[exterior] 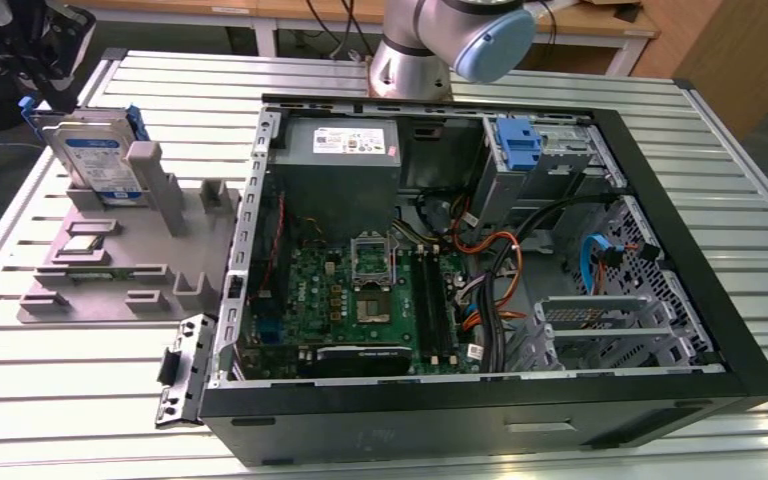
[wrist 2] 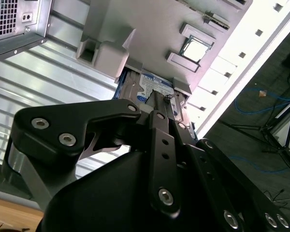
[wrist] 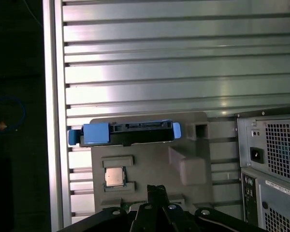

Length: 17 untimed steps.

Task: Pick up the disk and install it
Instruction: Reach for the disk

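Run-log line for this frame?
disk: upright in grey holder, not picked | gripper: shut, empty, clear of disk | install: not done

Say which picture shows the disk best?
The exterior view: the disk stands upright in a grey holder, label facing out. The first wrist view shows its blue-framed edge; the second wrist view, some label.

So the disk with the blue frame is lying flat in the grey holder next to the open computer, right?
Not quite. The disk is not lying flat: it stands upright on its edge in a slot of the grey holder. The rest is right, as the holder sits next to the open computer. The exterior view shows this.
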Motion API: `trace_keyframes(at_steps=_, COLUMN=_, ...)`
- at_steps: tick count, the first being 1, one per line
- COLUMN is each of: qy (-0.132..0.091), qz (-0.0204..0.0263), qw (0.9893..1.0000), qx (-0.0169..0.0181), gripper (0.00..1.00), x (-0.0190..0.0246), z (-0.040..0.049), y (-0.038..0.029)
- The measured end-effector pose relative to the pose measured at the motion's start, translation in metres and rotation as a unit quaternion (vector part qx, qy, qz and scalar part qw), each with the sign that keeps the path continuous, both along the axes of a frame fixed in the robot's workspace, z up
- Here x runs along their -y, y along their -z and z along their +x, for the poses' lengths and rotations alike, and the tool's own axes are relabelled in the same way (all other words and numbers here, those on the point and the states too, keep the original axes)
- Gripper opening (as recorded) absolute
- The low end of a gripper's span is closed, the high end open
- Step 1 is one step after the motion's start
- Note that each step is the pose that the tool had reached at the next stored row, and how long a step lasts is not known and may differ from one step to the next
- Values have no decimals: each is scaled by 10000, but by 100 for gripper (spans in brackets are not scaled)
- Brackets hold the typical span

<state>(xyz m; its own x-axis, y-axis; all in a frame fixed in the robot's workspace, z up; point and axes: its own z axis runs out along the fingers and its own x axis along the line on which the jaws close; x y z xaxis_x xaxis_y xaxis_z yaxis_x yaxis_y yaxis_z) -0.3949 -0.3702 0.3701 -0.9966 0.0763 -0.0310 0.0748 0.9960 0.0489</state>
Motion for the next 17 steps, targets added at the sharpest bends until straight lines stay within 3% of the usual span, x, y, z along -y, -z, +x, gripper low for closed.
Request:
trace_keyframes(at_steps=12, qy=0, qz=1, qw=10000, qx=0, gripper=10, x=-168, z=0, y=21)
trace_keyframes(at_steps=17, qy=0, qz=1, qw=10000, qx=1, gripper=10, x=-185, z=0, y=26)
